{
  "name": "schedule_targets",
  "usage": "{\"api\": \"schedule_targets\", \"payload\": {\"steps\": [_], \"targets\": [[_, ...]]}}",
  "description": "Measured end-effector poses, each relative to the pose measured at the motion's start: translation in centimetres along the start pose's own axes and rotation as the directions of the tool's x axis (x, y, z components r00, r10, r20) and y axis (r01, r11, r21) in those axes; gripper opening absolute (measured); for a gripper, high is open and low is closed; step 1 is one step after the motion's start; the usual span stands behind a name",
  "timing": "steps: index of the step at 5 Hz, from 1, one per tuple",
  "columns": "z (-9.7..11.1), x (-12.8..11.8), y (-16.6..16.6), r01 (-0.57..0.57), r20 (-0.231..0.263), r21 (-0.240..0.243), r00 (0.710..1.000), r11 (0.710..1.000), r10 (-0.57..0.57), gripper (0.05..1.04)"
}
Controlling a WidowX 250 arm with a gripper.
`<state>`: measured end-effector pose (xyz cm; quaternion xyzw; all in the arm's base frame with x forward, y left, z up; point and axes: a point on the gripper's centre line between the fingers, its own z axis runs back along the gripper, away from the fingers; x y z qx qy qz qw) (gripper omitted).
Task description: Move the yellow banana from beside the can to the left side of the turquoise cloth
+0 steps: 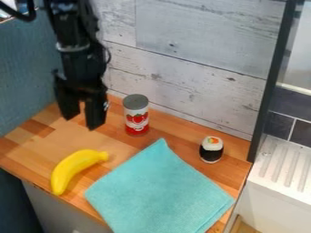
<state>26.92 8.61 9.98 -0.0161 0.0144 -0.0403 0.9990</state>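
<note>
Right, we have the black gripper (83,120) hanging over the back left of the wooden worktop (36,145), pointing down, its two fingers well parted and nothing at all between them! Just beside it on the right of the view stands the tomato can (137,116), upright and apart from the fingers, showing a grey top, a white band, red tomatoes and a red base. Down at the front left lies the yellow banana (72,169), bent in a curve, one end close to the worktop's front edge and the other, the stubby tip, aimed up and to the right. Across the front middle, what a spread: the turquoise cloth (158,191), laid flat, one corner pointing back towards the wall and another coming near the banana without touching it. Over on the right, behind the cloth and clear of it, sits the toy sushi roll (211,150), white on top with an orange and green centre, wrapped in black lower down. Backing it all is the whitewashed plank wall (182,59), with the dark upright strip (270,77) at its right end. Beyond that come dark tiles (284,125) above a white ridged surface (285,166), and away on the left runs the blue-grey wall (27,68).
</note>
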Motion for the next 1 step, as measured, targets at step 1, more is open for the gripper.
{"api": "schedule_targets", "payload": {"steps": [1], "targets": [[1.31, 1.11, -0.61, 0.053, 0.002, 0.040, 0.999, 0.998, -0.053, 0.996]]}}
